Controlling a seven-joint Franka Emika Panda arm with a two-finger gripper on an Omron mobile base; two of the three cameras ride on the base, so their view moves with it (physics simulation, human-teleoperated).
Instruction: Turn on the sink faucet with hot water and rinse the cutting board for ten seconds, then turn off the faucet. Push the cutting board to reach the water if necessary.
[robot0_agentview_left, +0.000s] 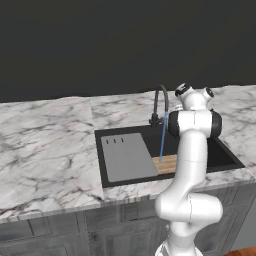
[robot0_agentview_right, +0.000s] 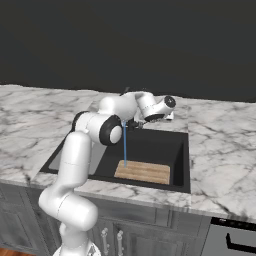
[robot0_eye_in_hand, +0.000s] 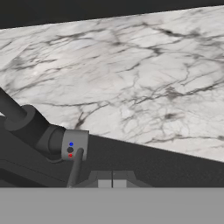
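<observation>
The black sink (robot0_agentview_left: 222, 156) is set in the marble, with the dark gooseneck faucet (robot0_agentview_left: 162, 102) at its back rim. A thin blue stream of water (robot0_agentview_left: 163, 140) falls from the spout onto the left end of the tan striped cutting board (robot0_agentview_right: 143, 172), which lies flat on the basin floor near the front wall. My gripper (robot0_eye_in_hand: 112, 180) is shut and holds nothing. It hovers just right of the faucet base (robot0_eye_in_hand: 33, 127), and the thin lever (robot0_eye_in_hand: 75, 167) hangs a little left of the fingertips. The hand (robot0_agentview_right: 157, 109) sits above the sink's back rim.
A larger plain grey panel (robot0_agentview_left: 127, 156) with three small slots is the sink's drainboard, level with the rim, left of the basin. Marble countertop (robot0_agentview_left: 45, 145) spreads on both sides and behind. My own arm (robot0_agentview_left: 190, 165) blocks part of the basin in the left base view.
</observation>
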